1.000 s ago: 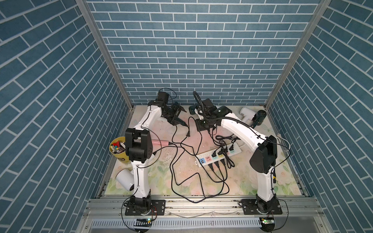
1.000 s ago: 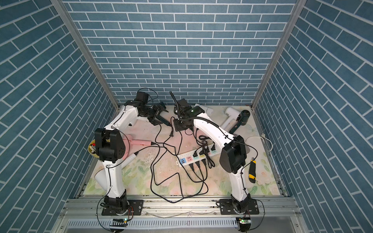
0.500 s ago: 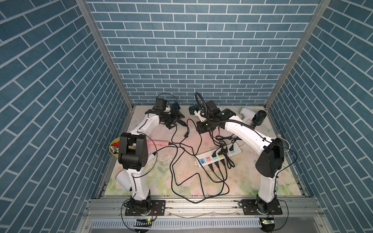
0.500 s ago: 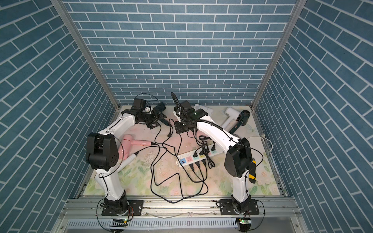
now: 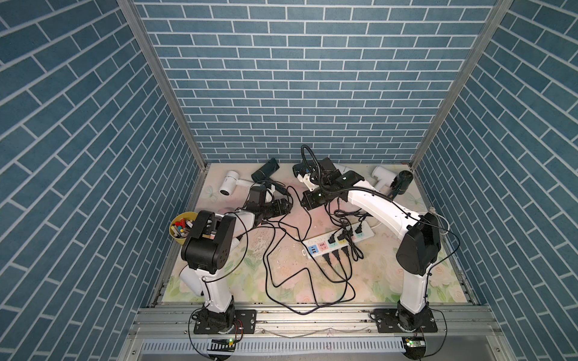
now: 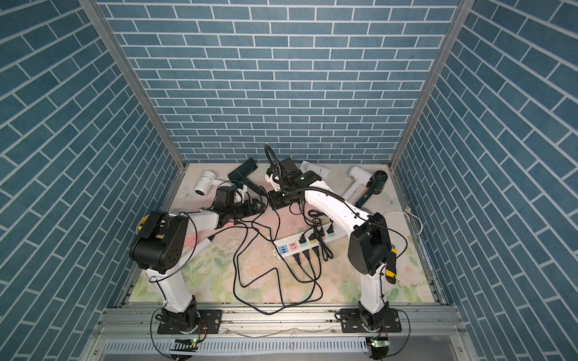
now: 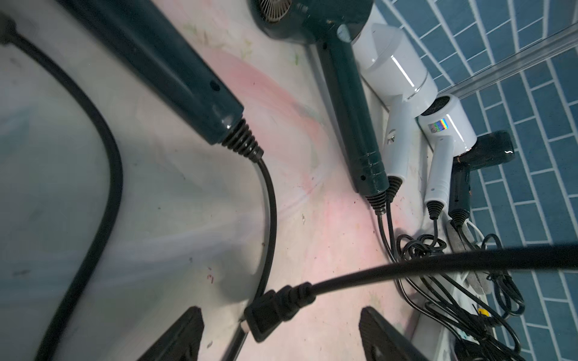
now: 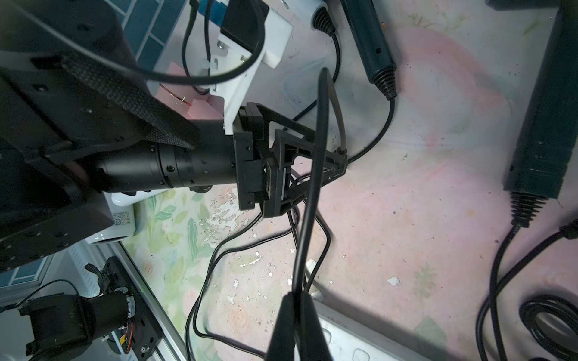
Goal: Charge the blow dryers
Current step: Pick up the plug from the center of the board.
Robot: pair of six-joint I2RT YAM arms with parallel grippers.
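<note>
Black plug (image 7: 269, 315) sits between the fingers of the left gripper (image 7: 280, 325), which is spread wide. Neither finger looks to be touching it. The plug's cord (image 7: 438, 262) arches slackly away from it. Right gripper (image 8: 298, 309) is pinched tight on the cord, holding it up off the surface (image 5: 375, 275). One dark green blow dryer (image 7: 162, 65) lies right by the left gripper. More blow dryers (image 7: 397, 78), dark and white, lie in a row along the back wall. Power strip (image 5: 322, 248) lies mid-surface with several plugs already in.
</note>
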